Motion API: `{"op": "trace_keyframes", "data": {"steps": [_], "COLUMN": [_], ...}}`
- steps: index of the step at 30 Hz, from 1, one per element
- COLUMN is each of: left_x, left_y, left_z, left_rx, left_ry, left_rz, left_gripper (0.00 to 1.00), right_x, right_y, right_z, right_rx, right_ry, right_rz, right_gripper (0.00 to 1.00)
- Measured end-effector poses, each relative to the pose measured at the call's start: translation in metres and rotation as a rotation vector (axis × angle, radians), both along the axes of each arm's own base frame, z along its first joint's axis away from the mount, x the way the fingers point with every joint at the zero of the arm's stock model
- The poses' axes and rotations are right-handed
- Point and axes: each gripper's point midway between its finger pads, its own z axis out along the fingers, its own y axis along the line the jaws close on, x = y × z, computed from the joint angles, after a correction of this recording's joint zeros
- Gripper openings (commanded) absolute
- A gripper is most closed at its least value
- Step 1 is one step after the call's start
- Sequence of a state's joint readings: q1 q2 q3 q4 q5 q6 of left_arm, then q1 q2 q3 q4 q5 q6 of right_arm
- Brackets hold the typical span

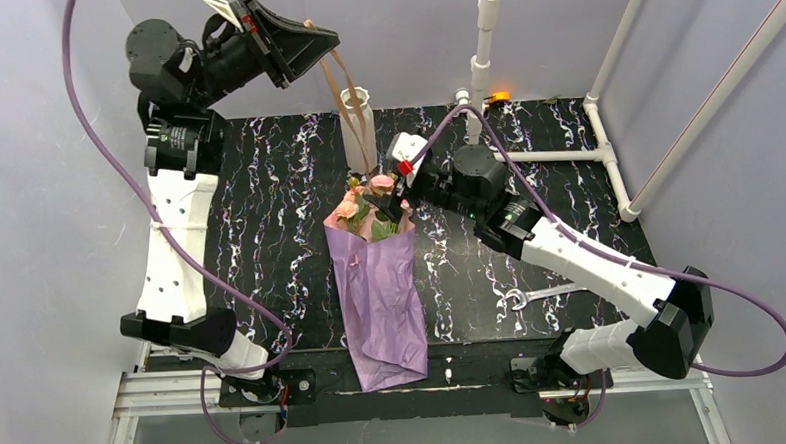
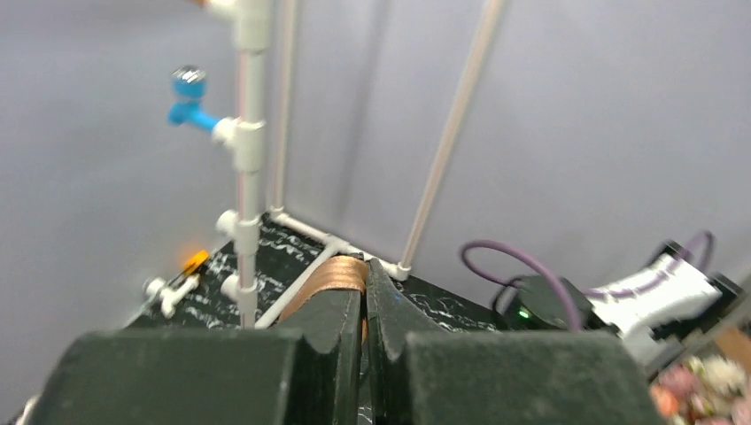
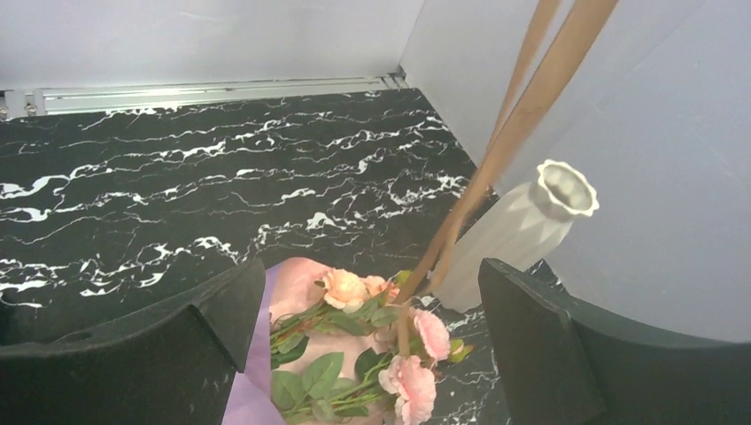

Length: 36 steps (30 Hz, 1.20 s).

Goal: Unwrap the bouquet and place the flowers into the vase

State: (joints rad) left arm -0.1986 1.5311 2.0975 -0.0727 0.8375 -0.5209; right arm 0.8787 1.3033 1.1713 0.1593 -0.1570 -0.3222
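The bouquet (image 1: 377,293) lies lengthwise at mid-table in purple paper, its pink side showing at the open mouth (image 3: 297,276). The flowers (image 1: 366,205), pink and peach roses with green leaves (image 3: 354,305), poke out toward the vase (image 1: 356,111). The vase (image 3: 522,232) is white, ribbed and upright just beyond them. My left gripper (image 1: 316,43) is raised at the back left, shut on the tan ribbon (image 2: 341,276). Two ribbon strands (image 1: 338,84) run taut down to the flower heads (image 3: 522,115). My right gripper (image 3: 372,341) hovers open over the roses (image 1: 397,200), touching nothing.
White plastic pipes (image 1: 482,58) rise at the back, and more run along the right edge (image 1: 606,158). A small orange object (image 1: 499,97) sits at the back. A metal tool (image 1: 532,296) lies by the right arm. Grey walls close in the table.
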Motion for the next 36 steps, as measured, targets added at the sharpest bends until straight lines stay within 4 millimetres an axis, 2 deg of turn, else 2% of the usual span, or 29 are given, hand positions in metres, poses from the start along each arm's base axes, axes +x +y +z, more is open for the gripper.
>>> {"op": "trace_keyframes", "data": {"steps": [3,4,11,15,18,25,30,32,36], "left_x": [-0.031,-0.052,-0.074,-0.077,-0.076,-0.075,-0.074,-0.072,-0.068], "left_y": [-0.005,-0.010,-0.032,-0.039,-0.039,-0.039,-0.040,-0.041,-0.042], "left_z": [0.026,0.038,0.045,0.043,0.043,0.043,0.043,0.043,0.043], "left_rx": [0.007,0.013,0.014,0.015,0.015,0.014,0.012,0.010,0.006], "left_ry": [-0.099,-0.152,-0.174,-0.160,-0.156,-0.156,-0.165,-0.166,-0.165], "left_rz": [-0.098,-0.160,-0.265,-0.292,-0.289,-0.290,-0.292,-0.293,-0.288], "left_gripper": [0.00,0.00,0.00,0.00,0.00,0.00,0.00,0.00,0.00], "right_x": [0.002,-0.001,-0.005,-0.003,-0.011,-0.035,-0.045,-0.046,-0.040], "right_y": [0.001,0.004,0.021,0.038,0.045,0.058,0.063,0.064,0.069], "right_z": [0.010,0.019,0.036,0.034,0.030,0.032,0.034,0.033,0.025], "right_rx": [0.008,0.030,0.102,0.113,0.113,0.128,0.135,0.136,0.131], "right_ry": [-0.034,-0.061,-0.112,-0.102,-0.079,-0.068,-0.071,-0.067,-0.040], "right_rz": [0.005,0.028,0.094,0.140,0.183,0.266,0.298,0.299,0.288], "right_gripper": [1.00,0.95,0.89,0.88,0.87,0.88,0.90,0.80,0.39]}}
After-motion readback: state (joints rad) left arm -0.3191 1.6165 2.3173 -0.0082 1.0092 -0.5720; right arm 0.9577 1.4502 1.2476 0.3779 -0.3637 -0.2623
